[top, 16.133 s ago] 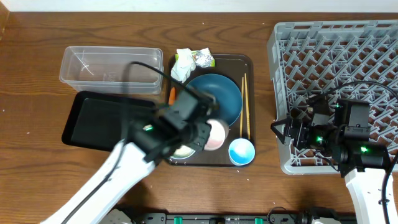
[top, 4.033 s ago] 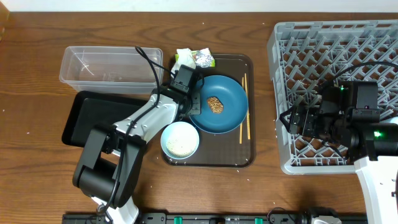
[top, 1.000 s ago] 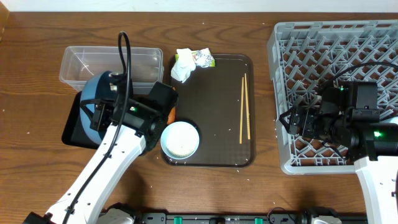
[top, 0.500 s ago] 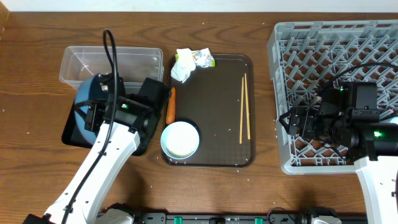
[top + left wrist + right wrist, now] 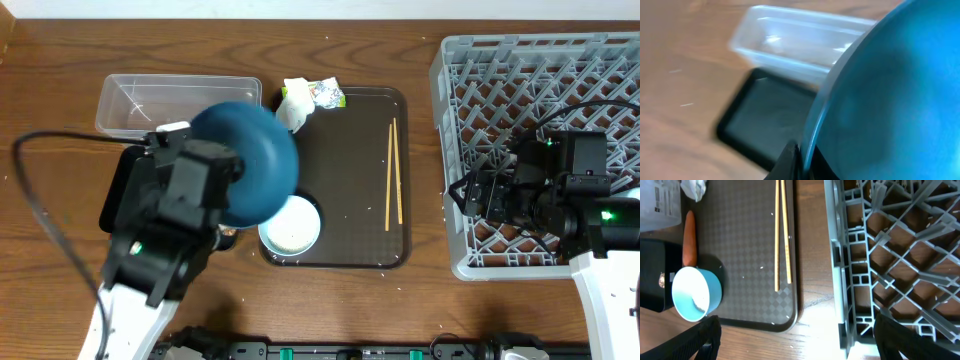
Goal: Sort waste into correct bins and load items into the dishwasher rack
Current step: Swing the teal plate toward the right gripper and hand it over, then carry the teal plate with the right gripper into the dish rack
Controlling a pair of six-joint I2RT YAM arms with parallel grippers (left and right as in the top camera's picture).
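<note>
Lifted from low over the black tray half a second ago, the dark-blue plate (image 5: 245, 165) now rides high and further right, hiding the near-left corner of the brown serving tray (image 5: 350, 200). At the far left the clear tub (image 5: 150, 100) looks empty. Just near of it, the black tray (image 5: 755, 112) holds a small brownish lump (image 5: 661, 280), probably the scraped-off food, so that one piece of waste seems sorted. The left gripper (image 5: 796, 161) is clamped on the plate's rim, with the plate's face filling the left wrist view. Partly under the plate, the white bowl (image 5: 290, 228) stands on the serving tray with rice still in it. The carrot (image 5: 688, 240) lies on the tray's left edge just far of the bowl. The crumpled tissue (image 5: 292, 108) and foil wrapper (image 5: 328, 94) lie together at the tray's far-left corner, and the chopsticks (image 5: 393, 170) lie on its right side. To the right, the right gripper (image 5: 458, 208) hovers with fingers apart and empty over the near-left corner of the dishwasher rack (image 5: 540, 70), whose visible pegs are bare. A light-blue cup shows partly at the rack's right edge. Most of the job remains: rack the plate, sort four kinds of waste, and load the bowl and chopsticks.
</note>
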